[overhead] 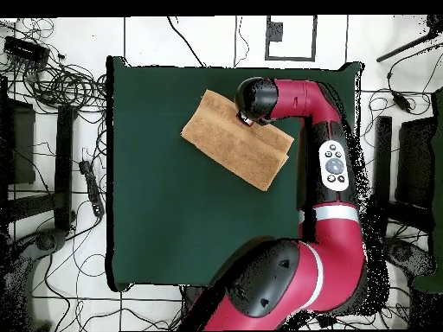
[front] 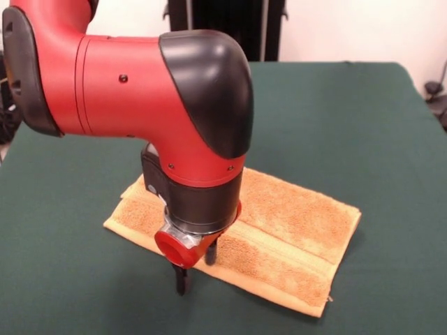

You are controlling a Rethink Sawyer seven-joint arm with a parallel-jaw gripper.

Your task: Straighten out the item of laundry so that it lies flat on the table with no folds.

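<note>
I'm seeing the hand (front: 195,269) hanging over the towel (front: 293,230) at its lower-left long edge in the front view, fingers parted and holding nothing. Towel is lying folded in half on the counter (front: 363,125), long axis running upper left to lower right, bulk sitting up-right of the hand.

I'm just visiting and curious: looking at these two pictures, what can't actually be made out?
- Front view: the arm's big joint hides part of the towel.
- Front view: the end effector sits at the towel's near edge; touching or gripping it is unclear.
- Overhead view: the arm's wrist covers the end effector and that towel edge.
- Both views: the towel looks doubled over; the under layer is hidden.
- The table: its near corners are cut off in the front view.
</note>
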